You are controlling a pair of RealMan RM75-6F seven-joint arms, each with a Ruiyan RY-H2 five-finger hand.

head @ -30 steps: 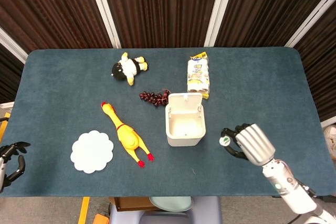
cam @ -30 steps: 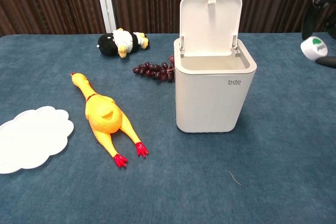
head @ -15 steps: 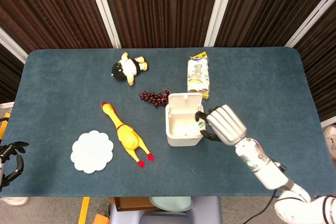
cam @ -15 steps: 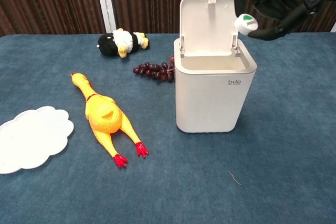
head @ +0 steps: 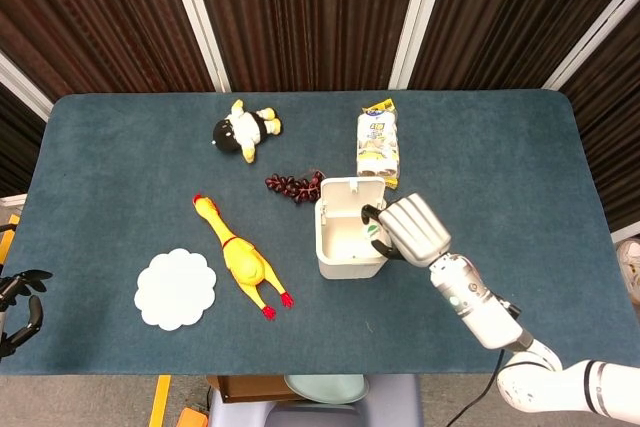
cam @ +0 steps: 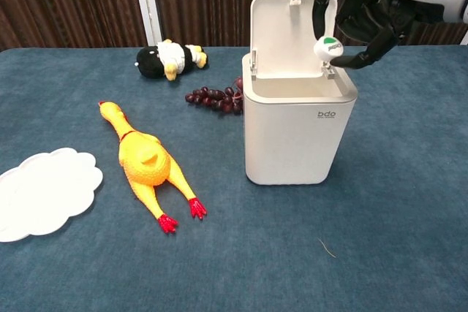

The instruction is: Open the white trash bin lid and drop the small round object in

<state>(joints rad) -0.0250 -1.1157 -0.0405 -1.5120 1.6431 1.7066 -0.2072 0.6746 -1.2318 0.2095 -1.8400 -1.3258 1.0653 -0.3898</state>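
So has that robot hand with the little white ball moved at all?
Yes. The right hand has carried the small white ball leftward, over the open white plastic bin.

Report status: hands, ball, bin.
Right hand holds small round object above the open white bin, lid upright. Left hand idle at table edge. Nothing blocking the opening.

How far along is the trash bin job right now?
Done: the white trash bin has its lid standing open. In hand: the right hand holds the small round object above the bin's right rim. Left: letting it go into the bin.
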